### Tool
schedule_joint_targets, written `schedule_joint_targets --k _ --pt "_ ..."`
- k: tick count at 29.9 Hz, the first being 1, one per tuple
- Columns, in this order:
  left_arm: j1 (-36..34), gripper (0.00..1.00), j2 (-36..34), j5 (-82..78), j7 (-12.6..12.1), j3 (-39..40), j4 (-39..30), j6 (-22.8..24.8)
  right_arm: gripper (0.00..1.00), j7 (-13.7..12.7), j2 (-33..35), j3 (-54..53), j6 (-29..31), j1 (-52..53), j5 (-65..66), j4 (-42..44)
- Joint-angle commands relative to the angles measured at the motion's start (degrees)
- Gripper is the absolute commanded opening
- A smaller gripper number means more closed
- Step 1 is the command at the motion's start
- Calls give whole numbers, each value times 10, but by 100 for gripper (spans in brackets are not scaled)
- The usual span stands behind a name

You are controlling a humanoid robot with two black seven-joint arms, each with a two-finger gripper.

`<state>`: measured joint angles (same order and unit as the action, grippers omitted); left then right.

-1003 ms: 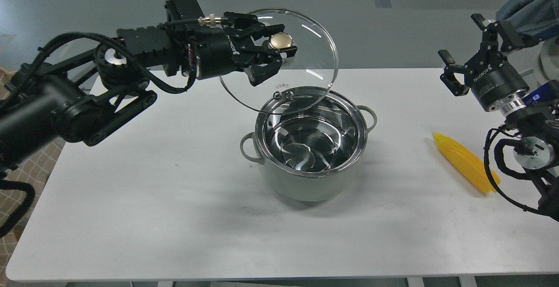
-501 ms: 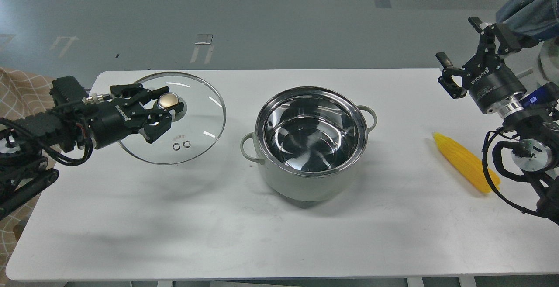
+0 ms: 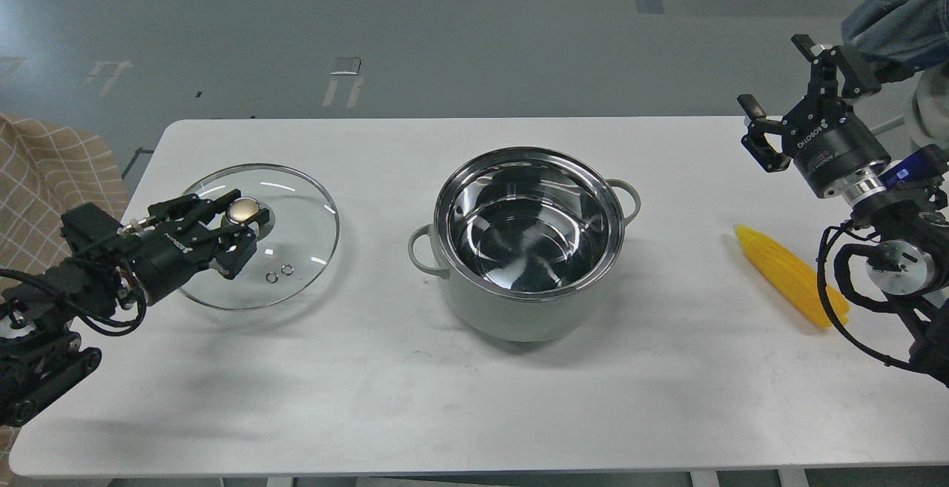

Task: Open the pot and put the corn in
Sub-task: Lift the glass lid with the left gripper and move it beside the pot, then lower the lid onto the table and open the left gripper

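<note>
White table (image 3: 311,398): pot (image 3: 528,250) uncovered, corn (image 3: 789,277) at its 3 o'clock waiting.
Left gripper (image 3: 236,227) grasps the lid (image 3: 296,250) knob; right gripper (image 3: 782,113), jaws spread, must descend onto it.

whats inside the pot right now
Nothing shows inside the pot: only its bare shiny steel floor and walls with reflections. The near inner wall is hidden behind the rim. The corn lies on the table, and the glass lid is off to the left.

Grey-green pot (image 3: 530,246) upright, uncovered, mid-table; yellow corn (image 3: 787,275) lying well right.
</note>
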<state>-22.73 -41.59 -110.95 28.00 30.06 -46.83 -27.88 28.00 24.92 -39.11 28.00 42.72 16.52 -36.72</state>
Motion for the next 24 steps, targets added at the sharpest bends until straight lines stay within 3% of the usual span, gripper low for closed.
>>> schedule_joint_targets --k 1,12,15,18,20,24 --pt "1 0 12 1 0 0 12 -1 100 0 0 0 0 0 0 0" --pt "8 11 44 27 0 -1 54 -1 100 0 -1 0 0 -6 1 0" --pt "16 18 49 42 0 -1 61 -1 100 0 -1 0 0 -7 1 0" --pt "16 47 49 42 0 0 61 -1 100 0 -1 0 0 -7 2 0" --pt "16 77 48 46 0 0 61 -1 100 0 -1 0 0 -7 2 0" --pt "15 84 47 61 0 0 61 -1 100 0 1 0 0 -7 3 0"
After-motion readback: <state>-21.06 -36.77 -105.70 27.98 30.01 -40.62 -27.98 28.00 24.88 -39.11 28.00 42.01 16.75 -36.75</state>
